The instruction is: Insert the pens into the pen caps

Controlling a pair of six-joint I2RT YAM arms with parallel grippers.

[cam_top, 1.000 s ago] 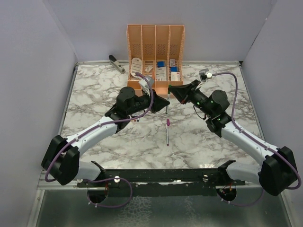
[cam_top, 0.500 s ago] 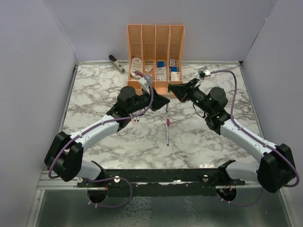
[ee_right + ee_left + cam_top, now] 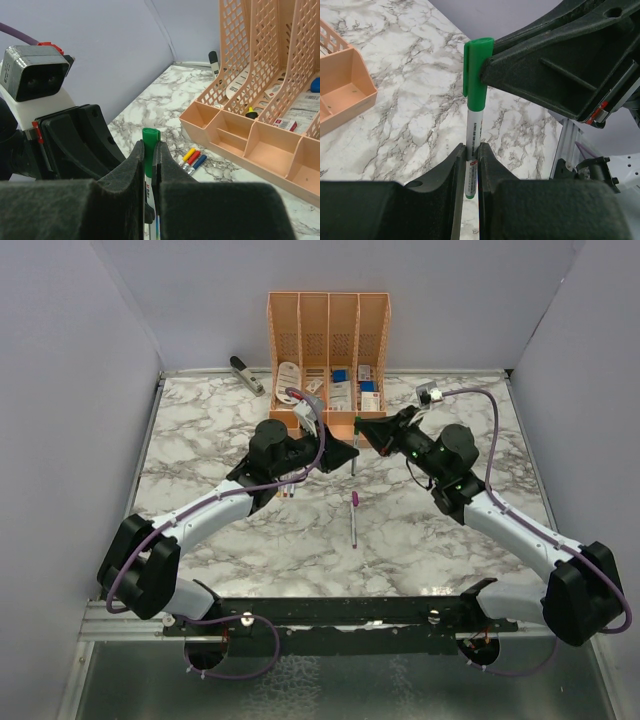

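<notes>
A whitish pen barrel (image 3: 472, 122) with a green cap (image 3: 477, 67) on its top end is held upright between both grippers, in front of the organiser (image 3: 354, 447). My left gripper (image 3: 471, 148) is shut on the barrel's lower end. My right gripper (image 3: 149, 146) is shut on the green cap (image 3: 150, 136). In the top view the left gripper (image 3: 345, 454) and right gripper (image 3: 364, 430) meet tip to tip. A pen with a purple cap (image 3: 354, 516) lies on the table. Pens with yellow, red and blue caps (image 3: 193, 157) lie side by side near the organiser.
The orange organiser (image 3: 328, 315) stands at the back centre, its low front trays (image 3: 250, 137) close behind the grippers. A grey stapler (image 3: 245, 374) lies at the back left. Grey walls enclose the marble table (image 3: 450, 540) on three sides.
Both grippers, still holding the green pen, have shifted slightly toward the organiser. The pens on the table have not moved.
</notes>
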